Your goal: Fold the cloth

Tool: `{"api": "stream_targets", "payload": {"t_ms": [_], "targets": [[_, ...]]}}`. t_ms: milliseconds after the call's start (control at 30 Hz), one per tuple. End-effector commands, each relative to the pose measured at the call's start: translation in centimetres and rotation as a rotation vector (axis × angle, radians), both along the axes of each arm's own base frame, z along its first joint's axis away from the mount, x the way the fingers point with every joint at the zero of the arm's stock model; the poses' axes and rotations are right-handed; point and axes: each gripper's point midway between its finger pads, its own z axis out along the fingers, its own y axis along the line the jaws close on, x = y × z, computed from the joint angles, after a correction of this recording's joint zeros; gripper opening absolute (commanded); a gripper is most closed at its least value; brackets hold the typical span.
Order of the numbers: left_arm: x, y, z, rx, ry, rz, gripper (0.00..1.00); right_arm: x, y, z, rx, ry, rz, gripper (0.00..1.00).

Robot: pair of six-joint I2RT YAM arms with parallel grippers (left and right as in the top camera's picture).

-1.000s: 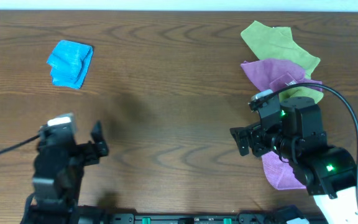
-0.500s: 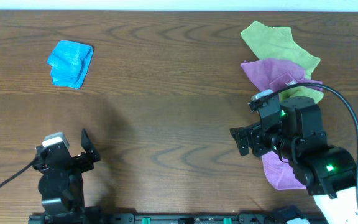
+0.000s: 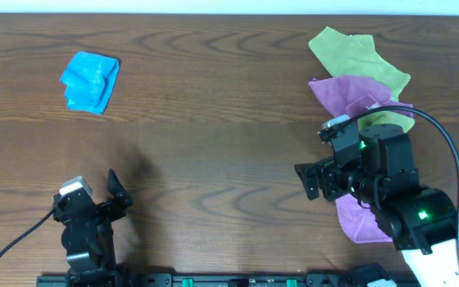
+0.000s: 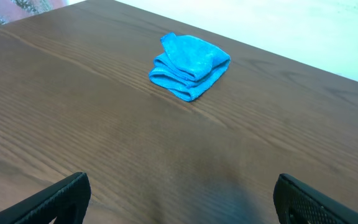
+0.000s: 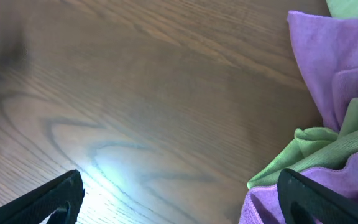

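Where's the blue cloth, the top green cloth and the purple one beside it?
blue cloth (image 4: 191, 62), left wrist view, its folded top.
top green cloth (image 3: 355, 54), overhead view, its flat middle.
purple cloth (image 3: 343, 94), overhead view, its left part.

Overhead looks down; low left-wrist view shares the cloth (image 3: 90, 81).

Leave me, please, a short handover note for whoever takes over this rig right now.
Left pincer: open and empty, low at the near-left of the table, facing the blue cloth.
Right pincer: open and empty, at the edge of the pile of lime-green cloths and purple cloths on the right.
Blue cloth: far left of the table, lying in a compact layered bundle, apart from both arms.
Done: the fold looks made, if a little uneven.
Left: judge whether the edges need tidying; otherwise probably nothing for this cloth.
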Motion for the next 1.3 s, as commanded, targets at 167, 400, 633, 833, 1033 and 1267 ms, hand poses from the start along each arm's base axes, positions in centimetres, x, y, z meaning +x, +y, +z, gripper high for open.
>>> {"api": "stream_targets", "payload": {"t_ms": [167, 400, 633, 833, 1033, 1267], "targets": [[0.0, 0.1, -1.0, 0.051, 0.032, -0.015, 0.95, -0.1, 0.1, 0.0, 0.011, 0.003, -0.004, 0.99], [0.0, 0.1, -1.1, 0.077, 0.048, -0.024, 0.95, -0.1, 0.1, 0.0, 0.011, 0.003, -0.004, 0.99], [0.0, 0.1, -1.1, 0.077, 0.048, -0.024, 0.95, -0.1, 0.1, 0.0, 0.011, 0.003, -0.004, 0.99], [0.0, 0.1, -1.1, 0.077, 0.048, -0.024, 0.95, -0.1, 0.1, 0.0, 0.011, 0.003, -0.004, 0.99], [0.0, 0.1, -1.1, 0.077, 0.048, -0.024, 0.95, 0.0, 0.1, 0.0, 0.007, 0.001, -0.007, 0.99], [0.0, 0.1, -1.1, 0.077, 0.048, -0.024, 0.95, 2.5, -1.9, 0.9, -0.082, -0.196, -0.052, 0.99]]}}
